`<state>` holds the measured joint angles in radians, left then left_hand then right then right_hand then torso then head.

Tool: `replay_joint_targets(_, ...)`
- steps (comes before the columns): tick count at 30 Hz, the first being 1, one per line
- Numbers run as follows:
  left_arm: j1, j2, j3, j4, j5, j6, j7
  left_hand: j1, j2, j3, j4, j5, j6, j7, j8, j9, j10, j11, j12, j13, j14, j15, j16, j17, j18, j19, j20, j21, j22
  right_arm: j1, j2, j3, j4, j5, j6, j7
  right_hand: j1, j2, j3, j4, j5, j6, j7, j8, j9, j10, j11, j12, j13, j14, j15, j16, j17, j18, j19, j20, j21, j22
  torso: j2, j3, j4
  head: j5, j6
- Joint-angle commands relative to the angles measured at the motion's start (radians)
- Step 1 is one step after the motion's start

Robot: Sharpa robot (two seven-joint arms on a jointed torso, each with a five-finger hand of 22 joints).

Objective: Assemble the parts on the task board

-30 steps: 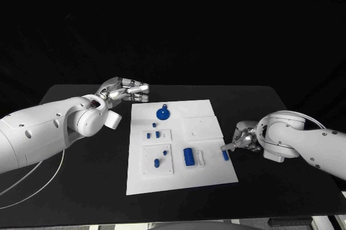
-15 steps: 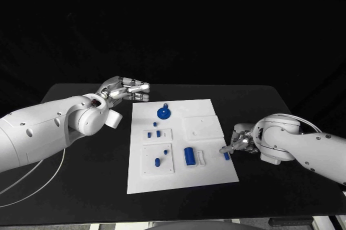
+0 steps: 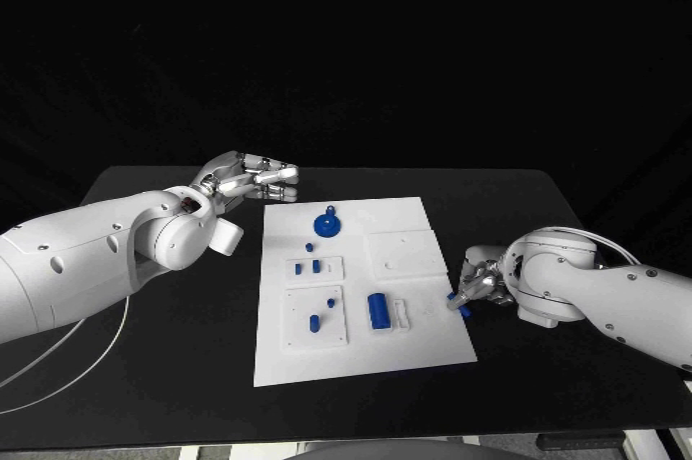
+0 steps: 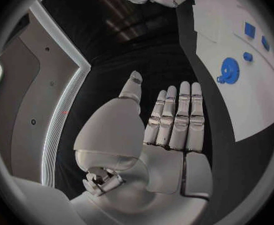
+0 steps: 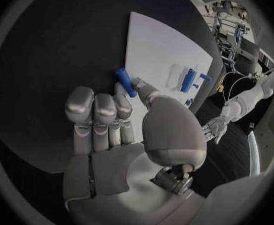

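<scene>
Silver fingers on the left hand (image 3: 248, 177) are held apart with nothing in them. It hovers over the black table (image 3: 130, 340) just past the far left corner of the white board (image 3: 433, 352).

On the board, near its far edge, lies a blue gear (image 3: 327, 224). Small blue pegs (image 3: 306, 267) sit in a little plate on the left side, and a thicker blue roller (image 3: 379, 311) lies nearer the right edge.

By the board's right edge, the right hand (image 3: 483, 282) pinches a short blue pin (image 3: 462, 303) between thumb and a finger. The pin looks like hard plastic, so it is likely light and stiff, and smooth enough to slip or roll. It is best held around its middle, with one end left free to go into a hole.

A second ago the pin lay flat on the board's right edge under the fingertips. Now it is tipped up and has moved a little off the edge. The left hand has stayed where it was.
</scene>
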<state>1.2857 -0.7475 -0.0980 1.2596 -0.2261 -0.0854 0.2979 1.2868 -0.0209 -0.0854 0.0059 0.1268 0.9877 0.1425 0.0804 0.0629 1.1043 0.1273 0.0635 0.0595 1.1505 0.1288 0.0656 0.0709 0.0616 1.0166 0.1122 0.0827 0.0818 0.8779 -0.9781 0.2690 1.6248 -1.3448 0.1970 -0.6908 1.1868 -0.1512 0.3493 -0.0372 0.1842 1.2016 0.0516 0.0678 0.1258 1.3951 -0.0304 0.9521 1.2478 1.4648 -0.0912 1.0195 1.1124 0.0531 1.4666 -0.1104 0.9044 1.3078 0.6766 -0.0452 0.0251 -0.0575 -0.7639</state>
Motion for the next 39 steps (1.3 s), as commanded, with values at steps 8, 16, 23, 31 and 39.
replay_joint_targets(8,0.000,-0.001,0.001,0.002,-0.001,0.010,0.002,0.001,0.016,-0.003,0.002,-0.001,0.000,0.004,0.002,0.000,0.004,0.003,-0.003,0.000,-0.007,-0.001,-0.004,0.000,-0.015,0.004,0.001,0.002,-0.001,-0.015,0.001,-0.010,-0.005,0.007,-0.013,0.018,-0.050,0.086,0.111,-0.110,0.044,0.020,-0.003,-0.004,-0.010,-0.008,-0.006,0.005,-0.005,-0.001,0.005,0.000,-0.004,-0.011,-0.001,0.003,0.002,0.116,0.000,0.0008,0.0001,-0.001,0.000)
replay_joint_targets(16,0.000,-0.001,0.001,0.001,-0.001,0.010,0.000,0.002,0.020,-0.005,0.001,-0.002,0.000,0.004,0.002,0.000,0.003,0.003,-0.003,0.000,-0.007,-0.001,-0.004,0.000,-0.015,0.004,0.002,0.002,-0.001,-0.015,-0.017,-0.003,-0.004,0.052,-0.033,0.033,-0.069,0.100,0.135,-0.137,0.037,0.030,-0.006,-0.004,0.003,-0.007,-0.007,0.002,-0.011,-0.002,0.005,-0.002,-0.010,-0.011,-0.002,0.003,0.002,0.116,-0.001,0.0009,-0.0003,0.003,-0.002)
replay_joint_targets(23,0.000,0.001,0.001,-0.001,-0.001,0.010,0.000,0.002,0.020,-0.005,0.001,-0.002,0.000,0.004,0.002,0.000,0.003,0.003,-0.003,0.000,-0.007,-0.001,-0.004,0.000,-0.015,0.004,0.002,0.002,-0.001,-0.011,-0.033,0.035,0.002,0.093,-0.053,0.045,-0.082,0.105,0.122,-0.135,0.043,0.043,-0.013,-0.003,0.009,-0.003,-0.011,0.003,-0.013,-0.002,0.003,-0.002,-0.012,-0.012,-0.002,0.002,0.003,0.115,-0.001,0.0005,-0.0007,0.001,0.004)
replay_joint_targets(31,0.000,0.001,0.001,-0.001,-0.001,0.009,0.001,0.002,0.020,-0.005,0.001,-0.002,0.000,0.004,0.002,0.000,0.003,0.003,-0.003,0.000,-0.007,-0.001,-0.004,0.000,-0.015,0.004,0.002,0.002,-0.001,-0.005,-0.037,0.063,0.038,0.120,-0.069,0.051,-0.080,0.112,0.102,-0.142,0.039,0.058,-0.019,-0.004,0.013,0.000,-0.014,0.002,-0.015,-0.002,0.001,-0.003,-0.016,-0.014,-0.002,0.000,0.000,0.115,0.000,0.0007,0.0011,0.003,0.001)
replay_joint_targets(39,0.000,0.001,0.001,-0.001,-0.001,0.009,0.000,0.002,0.020,-0.005,0.001,-0.002,0.000,0.004,0.002,0.000,0.003,0.003,-0.003,0.000,-0.007,-0.001,-0.004,0.000,-0.015,0.004,0.002,0.002,-0.001,0.000,-0.039,0.079,0.080,0.148,-0.096,0.049,-0.083,0.115,0.095,-0.141,0.045,0.066,-0.022,-0.003,0.014,0.001,-0.018,0.000,-0.016,-0.002,-0.001,-0.006,-0.019,-0.015,-0.001,-0.002,-0.003,0.114,-0.001,-0.0009,0.0005,0.004,0.002)
